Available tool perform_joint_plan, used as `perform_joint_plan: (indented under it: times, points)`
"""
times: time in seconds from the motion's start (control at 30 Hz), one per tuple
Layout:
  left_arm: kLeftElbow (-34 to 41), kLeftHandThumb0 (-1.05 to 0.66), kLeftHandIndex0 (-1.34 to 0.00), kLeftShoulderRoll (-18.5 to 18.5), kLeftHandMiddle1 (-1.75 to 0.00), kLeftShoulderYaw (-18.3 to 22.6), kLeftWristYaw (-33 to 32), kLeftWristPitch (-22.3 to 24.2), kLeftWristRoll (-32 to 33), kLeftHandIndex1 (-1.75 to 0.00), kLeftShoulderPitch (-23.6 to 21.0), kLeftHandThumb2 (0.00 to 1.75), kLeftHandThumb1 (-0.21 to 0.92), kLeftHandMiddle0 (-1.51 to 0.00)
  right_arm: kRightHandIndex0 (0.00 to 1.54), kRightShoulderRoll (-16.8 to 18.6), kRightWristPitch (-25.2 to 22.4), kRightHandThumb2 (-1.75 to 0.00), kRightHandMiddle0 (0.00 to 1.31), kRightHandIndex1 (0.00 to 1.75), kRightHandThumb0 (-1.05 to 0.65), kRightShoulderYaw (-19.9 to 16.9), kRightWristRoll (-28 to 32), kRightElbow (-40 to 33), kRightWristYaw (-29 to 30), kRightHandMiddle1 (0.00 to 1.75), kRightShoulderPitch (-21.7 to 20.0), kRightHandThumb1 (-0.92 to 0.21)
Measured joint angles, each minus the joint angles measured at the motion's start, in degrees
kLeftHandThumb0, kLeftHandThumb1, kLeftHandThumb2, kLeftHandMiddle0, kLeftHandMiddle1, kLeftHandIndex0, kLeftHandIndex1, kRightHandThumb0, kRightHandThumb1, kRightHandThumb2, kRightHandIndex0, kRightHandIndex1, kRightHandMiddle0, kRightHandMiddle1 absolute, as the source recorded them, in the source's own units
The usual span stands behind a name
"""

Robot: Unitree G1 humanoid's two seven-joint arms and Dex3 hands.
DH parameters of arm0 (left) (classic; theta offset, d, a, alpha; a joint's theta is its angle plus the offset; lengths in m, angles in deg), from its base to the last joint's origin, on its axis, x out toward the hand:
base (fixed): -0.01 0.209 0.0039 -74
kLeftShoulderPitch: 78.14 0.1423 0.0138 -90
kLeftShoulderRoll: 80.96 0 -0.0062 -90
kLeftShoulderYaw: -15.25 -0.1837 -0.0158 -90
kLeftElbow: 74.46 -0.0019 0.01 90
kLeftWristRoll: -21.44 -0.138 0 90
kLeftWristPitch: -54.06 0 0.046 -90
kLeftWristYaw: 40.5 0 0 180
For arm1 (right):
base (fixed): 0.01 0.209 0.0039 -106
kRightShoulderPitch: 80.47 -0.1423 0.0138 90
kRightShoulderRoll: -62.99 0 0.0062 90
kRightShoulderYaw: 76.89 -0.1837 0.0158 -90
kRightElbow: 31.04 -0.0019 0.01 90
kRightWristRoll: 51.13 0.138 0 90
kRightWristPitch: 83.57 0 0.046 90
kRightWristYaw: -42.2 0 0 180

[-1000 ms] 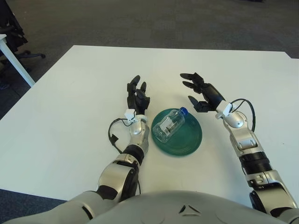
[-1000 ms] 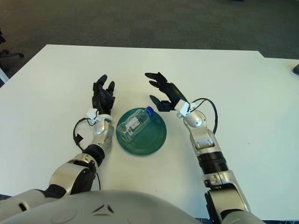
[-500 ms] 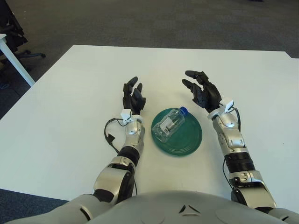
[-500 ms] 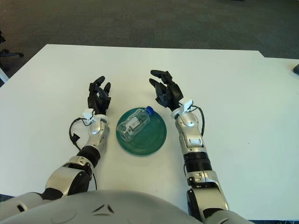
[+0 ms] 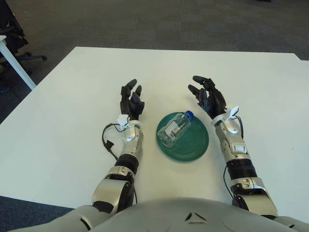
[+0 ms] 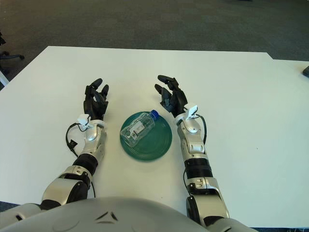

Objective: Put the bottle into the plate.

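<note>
A clear plastic bottle with a blue cap lies on its side in the green plate on the white table. My left hand is to the left of the plate, fingers spread and empty. My right hand is to the right of the plate just behind its far rim, fingers spread and empty. Neither hand touches the bottle or the plate.
The white table reaches to its far edge at the dark carpet. An office chair and another table's corner stand at the far left.
My right hand has drawn back from over the plate's far rim and turned upright to the plate's right. My left hand has shifted left, away from the plate. The bottle has not moved.
</note>
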Motion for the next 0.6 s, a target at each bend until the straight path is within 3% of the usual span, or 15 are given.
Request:
perform_joint_plan:
  times: [0.3, 0.6]
  points:
    - [10.48, -0.68, -0.33, -1.46, -0.21, -0.25, 1.35, 4.55, -0.25, -0.98, 7.21, 0.69, 0.92, -0.65, 0.70, 2.58, 0.27, -0.73, 0.24, 0.11, -0.68, -1.33, 0.02, 0.42, 1.89, 0.87, 2.40, -0.92]
    - [18.40, -0.71, -0.32, -1.93, -0.22, -1.03, 2.89, 8.38, -2.66, -0.96, 13.38, 0.74, 0.92, -0.64, 0.71, 4.07, 0.64, -0.73, 0.22, 0.11, -0.69, -4.15, 0.03, 4.80, 3.91, 0.86, 3.09, -0.92]
